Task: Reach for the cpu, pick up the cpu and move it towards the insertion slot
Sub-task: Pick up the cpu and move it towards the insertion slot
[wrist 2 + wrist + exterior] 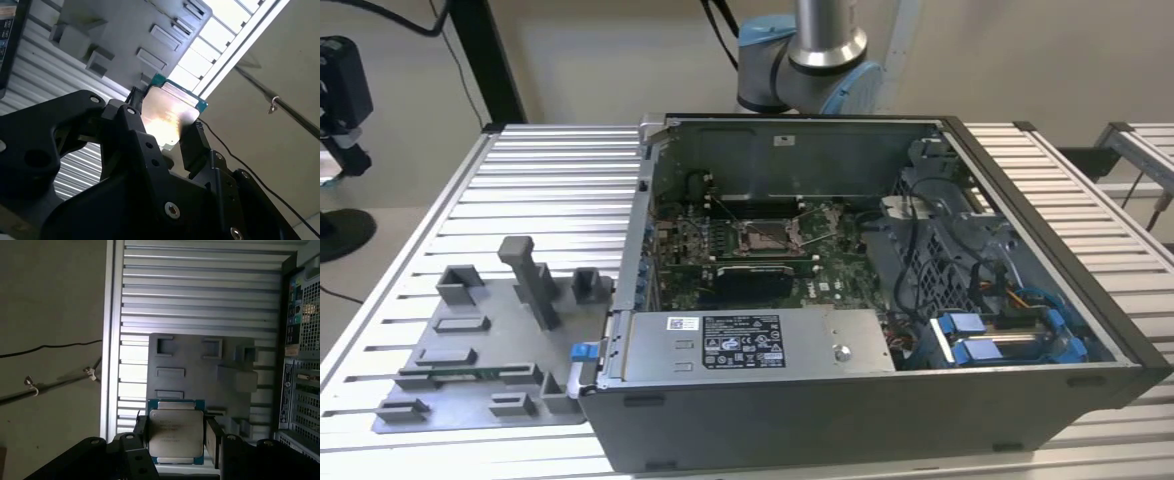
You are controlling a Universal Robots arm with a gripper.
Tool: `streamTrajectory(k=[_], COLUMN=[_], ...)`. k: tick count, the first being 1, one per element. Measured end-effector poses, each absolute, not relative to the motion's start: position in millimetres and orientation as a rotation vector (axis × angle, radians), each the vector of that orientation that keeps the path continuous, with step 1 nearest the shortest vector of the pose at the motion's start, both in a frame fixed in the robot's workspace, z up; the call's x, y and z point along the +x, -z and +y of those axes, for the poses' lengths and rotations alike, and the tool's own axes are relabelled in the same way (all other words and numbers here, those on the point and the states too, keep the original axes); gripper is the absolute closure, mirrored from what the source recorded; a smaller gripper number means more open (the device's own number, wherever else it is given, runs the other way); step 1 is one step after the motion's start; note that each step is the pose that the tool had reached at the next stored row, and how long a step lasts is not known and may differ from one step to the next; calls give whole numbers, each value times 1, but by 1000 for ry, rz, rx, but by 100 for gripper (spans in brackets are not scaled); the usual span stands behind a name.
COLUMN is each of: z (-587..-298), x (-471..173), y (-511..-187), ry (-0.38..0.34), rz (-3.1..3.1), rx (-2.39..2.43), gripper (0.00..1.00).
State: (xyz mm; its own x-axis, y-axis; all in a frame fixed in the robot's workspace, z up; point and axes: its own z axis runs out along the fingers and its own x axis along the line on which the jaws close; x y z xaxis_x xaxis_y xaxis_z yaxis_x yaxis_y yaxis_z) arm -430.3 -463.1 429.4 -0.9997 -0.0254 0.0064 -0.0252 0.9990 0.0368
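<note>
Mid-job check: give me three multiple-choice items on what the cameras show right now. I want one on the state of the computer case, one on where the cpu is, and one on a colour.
1. What state is the computer case in?
A. Open, insides exposed
B. Closed with its panel on
C. Turned upside down

2. Where is the cpu?
A. Down inside the computer case
B. In a person's hand
C. Between the fingers of the gripper

3. What colour is the rim around the cpu's silvery top?
A. Red
B. Green
C. Yellow

Answers:
1 A: the exterior view looks straight in at the green circuit board.
2 C: both wrist views show a black finger on each side of it.
3 B: a green edge frames the plate in the first wrist view.
</note>
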Motion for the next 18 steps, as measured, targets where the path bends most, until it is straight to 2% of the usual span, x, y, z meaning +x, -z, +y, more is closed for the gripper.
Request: streamTrajectory(k=[18], z=[-463], x=[-429], y=[-438], ry=[58], rz=[-3134], rx=[40], gripper=[100])
